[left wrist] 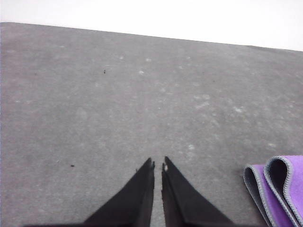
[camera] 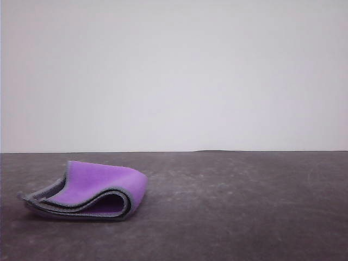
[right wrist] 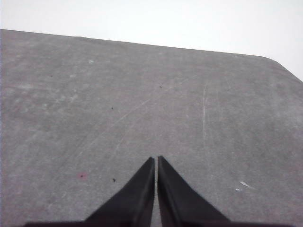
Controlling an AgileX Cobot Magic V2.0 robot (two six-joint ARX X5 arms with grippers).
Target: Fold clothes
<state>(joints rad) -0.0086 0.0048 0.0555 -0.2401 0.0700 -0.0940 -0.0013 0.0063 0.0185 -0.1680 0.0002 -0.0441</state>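
Dark grey worktop (camera: 244,206), pale blank wall behind. Left gripper (left wrist: 157,165): fingers together, empty, above bare surface. Right gripper (right wrist: 155,161): same. Cloth (camera: 89,191) lies folded just beside left fingers, purple outward. Risk: upper layer bows up loosely; it may spring open, or a nudge may undo the fold.

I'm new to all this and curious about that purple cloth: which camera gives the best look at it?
The front view: the whole cloth lies folded on the grey table, purple face up, stitched edges layered. The left wrist view catches just a corner of it beside the shut left gripper. The right wrist view gives bare tabletop ahead of the shut right gripper.
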